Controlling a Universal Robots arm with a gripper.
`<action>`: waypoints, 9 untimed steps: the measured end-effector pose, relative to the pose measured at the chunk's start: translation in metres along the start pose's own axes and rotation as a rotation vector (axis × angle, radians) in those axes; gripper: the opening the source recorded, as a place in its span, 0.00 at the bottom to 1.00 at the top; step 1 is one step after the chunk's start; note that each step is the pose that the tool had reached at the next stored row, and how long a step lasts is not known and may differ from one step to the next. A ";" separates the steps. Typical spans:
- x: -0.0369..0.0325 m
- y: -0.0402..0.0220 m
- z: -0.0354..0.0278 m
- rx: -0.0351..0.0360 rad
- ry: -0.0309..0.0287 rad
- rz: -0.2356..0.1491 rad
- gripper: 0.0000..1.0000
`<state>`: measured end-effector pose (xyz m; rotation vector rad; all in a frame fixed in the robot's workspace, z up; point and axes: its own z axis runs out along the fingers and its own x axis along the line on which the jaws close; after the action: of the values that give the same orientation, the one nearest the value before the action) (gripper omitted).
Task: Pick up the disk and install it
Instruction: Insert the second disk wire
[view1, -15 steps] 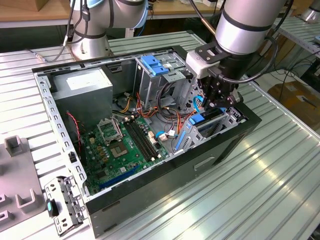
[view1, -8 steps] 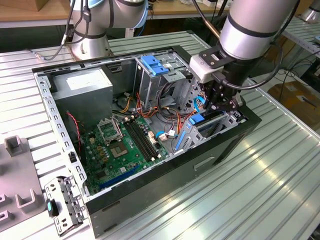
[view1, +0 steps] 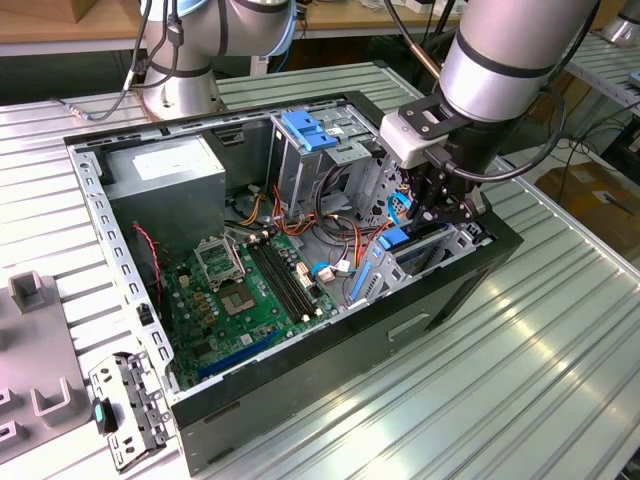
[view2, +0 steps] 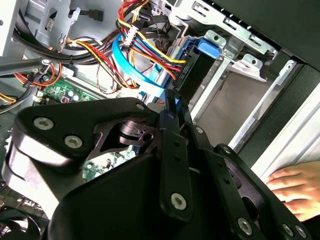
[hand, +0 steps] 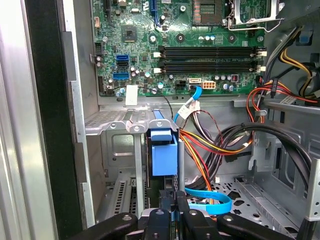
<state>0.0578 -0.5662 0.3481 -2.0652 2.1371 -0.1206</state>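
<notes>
Tool (hand: 170, 212) with fingers drawn together just above the disk (hand: 163, 155), disk seated upright in the drive bay of the open computer case (view1: 300, 385), green motherboard (hand: 175, 45) beyond, case lying on the ribbed metal desk (view1: 520, 360), a hand (view2: 295, 187) resting beside it

We see a workshop or lab: an opened computer case (view1: 300, 330) lies on a ribbed metal desk (view1: 520, 380), wooden benches (view1: 60, 30) behind.

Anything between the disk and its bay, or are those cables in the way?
Nothing visible blocks it. The disk already stands in the bay, with the gripper right at it; the cables run alongside, not across.
</notes>
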 end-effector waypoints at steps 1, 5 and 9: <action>0.0000 0.0000 0.0000 0.0000 0.0000 0.000 0.16; 0.0001 0.0000 0.0001 0.0000 0.0000 0.000 0.16; 0.0004 0.0000 0.0001 0.0000 -0.0026 0.000 0.16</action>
<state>0.0578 -0.5666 0.3479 -2.0637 2.1361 -0.1177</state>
